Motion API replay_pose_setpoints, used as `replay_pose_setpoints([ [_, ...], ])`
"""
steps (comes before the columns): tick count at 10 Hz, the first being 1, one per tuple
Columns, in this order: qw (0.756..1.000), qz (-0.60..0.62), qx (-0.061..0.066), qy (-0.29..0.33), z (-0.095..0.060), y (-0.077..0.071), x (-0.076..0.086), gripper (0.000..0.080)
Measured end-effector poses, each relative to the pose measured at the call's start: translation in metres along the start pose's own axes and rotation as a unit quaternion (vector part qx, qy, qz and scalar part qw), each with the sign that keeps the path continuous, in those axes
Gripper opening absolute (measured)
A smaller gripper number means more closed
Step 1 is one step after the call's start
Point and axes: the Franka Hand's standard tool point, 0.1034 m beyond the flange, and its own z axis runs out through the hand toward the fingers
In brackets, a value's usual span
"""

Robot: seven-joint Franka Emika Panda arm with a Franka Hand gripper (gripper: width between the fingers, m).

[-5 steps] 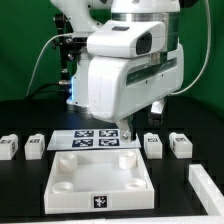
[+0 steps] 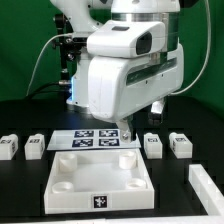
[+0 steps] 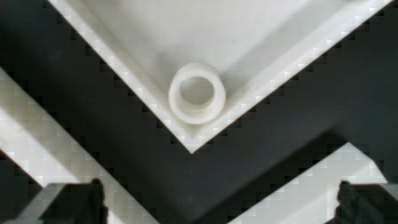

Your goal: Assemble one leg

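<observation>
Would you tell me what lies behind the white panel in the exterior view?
The marker board lies flat behind the panel, tags showing. A finger of the gripper covers its corner at the exterior view's right.

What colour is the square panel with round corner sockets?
The panel is white; exterior view shows it best.

A plain green flat backdrop (image 2: 15,40) is standing behind the scene, showing at both upper corners of the exterior view. A matte black flat surface (image 2: 20,195) is stretching across the foreground and is taking soft, even light, with its far edge meeting the green.
</observation>
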Motion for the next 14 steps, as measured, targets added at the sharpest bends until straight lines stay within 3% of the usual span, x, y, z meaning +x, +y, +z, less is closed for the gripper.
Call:
replay_pose_setpoints([
  [5, 0.999, -0.042, -0.001, -0.001, 0.000, -0.001, -0.002, 0.0650],
  [8, 0.966, -0.259, -0.003, -0.004, 0.016, -0.033, -0.055, 0.0650],
  [10, 0.926, -0.378, 0.009, -0.005, 0.039, -0.041, -0.096, 0.0650],
  [12, 0.886, -0.464, 0.014, -0.003, 0.058, -0.041, -0.114, 0.0650],
  [14, 0.902, -0.430, 0.026, -0.002, 0.078, -0.050, -0.121, 0.0650],
])
